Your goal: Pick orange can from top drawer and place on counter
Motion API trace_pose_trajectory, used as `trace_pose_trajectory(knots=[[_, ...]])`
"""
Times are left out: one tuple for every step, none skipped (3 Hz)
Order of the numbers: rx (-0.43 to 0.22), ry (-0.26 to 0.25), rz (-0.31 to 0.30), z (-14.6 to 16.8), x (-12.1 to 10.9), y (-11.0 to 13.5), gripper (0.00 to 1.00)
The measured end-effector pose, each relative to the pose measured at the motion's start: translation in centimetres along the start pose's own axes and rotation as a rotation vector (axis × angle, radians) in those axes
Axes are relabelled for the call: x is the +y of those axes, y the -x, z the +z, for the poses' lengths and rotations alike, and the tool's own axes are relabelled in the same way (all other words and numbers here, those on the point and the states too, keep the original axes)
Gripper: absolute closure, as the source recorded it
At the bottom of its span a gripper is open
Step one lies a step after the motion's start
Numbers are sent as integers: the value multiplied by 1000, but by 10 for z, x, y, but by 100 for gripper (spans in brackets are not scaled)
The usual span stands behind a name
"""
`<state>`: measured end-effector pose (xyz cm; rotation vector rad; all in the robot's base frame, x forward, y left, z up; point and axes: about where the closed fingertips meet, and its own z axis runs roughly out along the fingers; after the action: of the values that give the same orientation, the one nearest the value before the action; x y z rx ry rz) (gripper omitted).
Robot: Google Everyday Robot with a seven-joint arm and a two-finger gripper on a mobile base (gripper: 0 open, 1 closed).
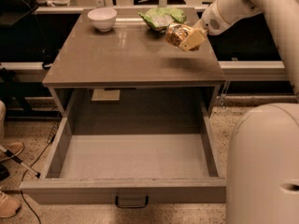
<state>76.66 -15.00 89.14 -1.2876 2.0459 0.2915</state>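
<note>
The orange can is shiny orange-gold with mottled print. My gripper is shut on it and holds it tilted in the air above the right rear part of the counter. The can's shadow falls on the counter below it. The top drawer is pulled fully open below the counter; its grey floor is bare and its dark handle shows on the front. My white arm reaches in from the upper right.
A white bowl stands at the counter's back left. A green wrinkly snack bag lies at the back, just behind the can. Part of my white arm fills the lower right. A person's shoes and a cable lie on the floor at left.
</note>
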Motion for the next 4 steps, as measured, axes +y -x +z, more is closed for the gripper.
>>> trace_pose_trajectory(knots=[[-34, 80, -8, 27, 9, 14, 75], [-56, 136, -12, 47, 14, 22, 52], [-69, 170, -13, 59, 17, 26, 29], [-75, 183, -16, 64, 17, 29, 6]])
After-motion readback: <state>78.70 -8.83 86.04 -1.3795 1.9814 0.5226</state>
